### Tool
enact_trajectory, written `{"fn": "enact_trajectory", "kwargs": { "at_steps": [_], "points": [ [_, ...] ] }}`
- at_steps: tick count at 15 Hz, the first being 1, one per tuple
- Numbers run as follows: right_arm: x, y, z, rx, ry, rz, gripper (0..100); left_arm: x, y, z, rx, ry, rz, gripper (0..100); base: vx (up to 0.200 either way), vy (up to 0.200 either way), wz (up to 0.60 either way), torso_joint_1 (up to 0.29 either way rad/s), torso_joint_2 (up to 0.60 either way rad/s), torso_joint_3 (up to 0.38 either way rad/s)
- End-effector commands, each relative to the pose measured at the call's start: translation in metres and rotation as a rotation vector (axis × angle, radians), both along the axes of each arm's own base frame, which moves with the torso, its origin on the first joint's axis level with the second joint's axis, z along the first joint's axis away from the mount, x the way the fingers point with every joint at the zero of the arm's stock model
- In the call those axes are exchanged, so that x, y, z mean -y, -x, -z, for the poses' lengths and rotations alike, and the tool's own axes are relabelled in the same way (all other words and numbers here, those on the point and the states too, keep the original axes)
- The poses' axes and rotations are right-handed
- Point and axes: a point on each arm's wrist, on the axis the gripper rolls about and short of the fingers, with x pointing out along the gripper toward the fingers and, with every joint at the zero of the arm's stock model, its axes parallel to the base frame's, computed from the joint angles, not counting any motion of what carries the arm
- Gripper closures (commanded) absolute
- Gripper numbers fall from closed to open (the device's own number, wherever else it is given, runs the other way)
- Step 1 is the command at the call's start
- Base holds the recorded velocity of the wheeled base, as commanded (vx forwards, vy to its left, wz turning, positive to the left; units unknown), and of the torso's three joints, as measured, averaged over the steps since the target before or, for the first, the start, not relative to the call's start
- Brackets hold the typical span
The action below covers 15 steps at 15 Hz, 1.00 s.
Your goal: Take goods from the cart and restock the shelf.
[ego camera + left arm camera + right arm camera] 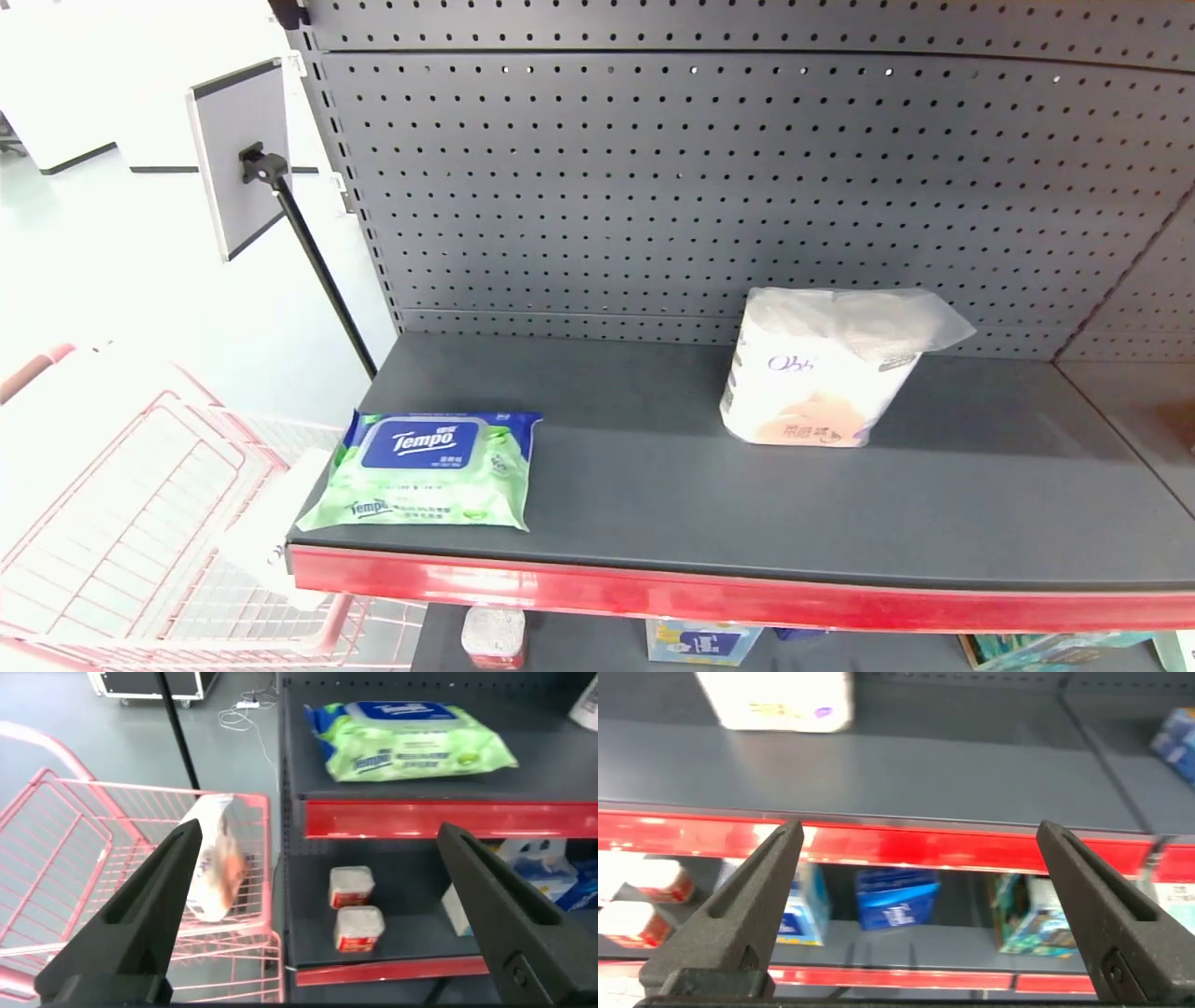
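A green and blue wet-wipes pack (425,469) lies at the front left corner of the dark grey shelf (709,504); the left wrist view shows the same pack (411,739). A white tissue-roll pack (822,373) stands further back, right of centre, and its lower part (775,700) appears in the right wrist view. The pink wire cart (121,532) stands left of the shelf with a white wrapped pack (213,859) leaning inside it. My left gripper (318,915) hangs open in front of the cart and shelf edge. My right gripper (915,915) is open before the red shelf lip (906,845).
A pegboard back wall (747,187) rises behind the shelf. A sign panel on a black pole (238,154) stands at the left. The lower shelf holds small jars (353,905) and blue boxes (896,901). Shelf room lies open between the two packs.
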Motion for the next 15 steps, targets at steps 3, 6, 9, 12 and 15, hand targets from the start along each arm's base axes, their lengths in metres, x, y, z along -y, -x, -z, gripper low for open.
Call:
{"fn": "enact_trajectory", "kwargs": {
  "at_steps": [3, 6, 9, 12, 15],
  "points": [
    [0.0000, 0.0000, 0.0000, 0.000, 0.000, -0.001, 0, 0.0000, -0.0001, 0.0000, -0.001, 0.002, -0.001, 0, 0.000, 0.200, 0.00, 0.001, 0.01, 0.001],
    [0.0000, 0.0000, 0.0000, 0.000, 0.000, -0.001, 0, 0.0000, -0.0001, 0.0000, -0.001, 0.002, 0.000, 0, 0.000, 0.200, 0.00, 0.001, 0.00, 0.001],
    [0.0000, 0.0000, 0.0000, 0.000, 0.000, -0.001, 0, 0.0000, -0.0001, 0.0000, -0.001, 0.002, 0.000, 0, 0.000, 0.200, 0.00, -0.001, 0.00, -0.001],
    [0.0000, 0.0000, 0.0000, 0.000, 0.000, -0.001, 0, 0.0000, -0.0001, 0.0000, -0.001, 0.000, 0.000, 0, 0.000, 0.200, 0.00, 0.004, 0.00, 0.001],
    [0.0000, 0.0000, 0.0000, 0.000, 0.000, -0.001, 0, 0.0000, -0.0001, 0.0000, -0.001, 0.000, 0.000, 0, 0.000, 0.200, 0.00, -0.001, 0.00, 0.001]
  ]
}}
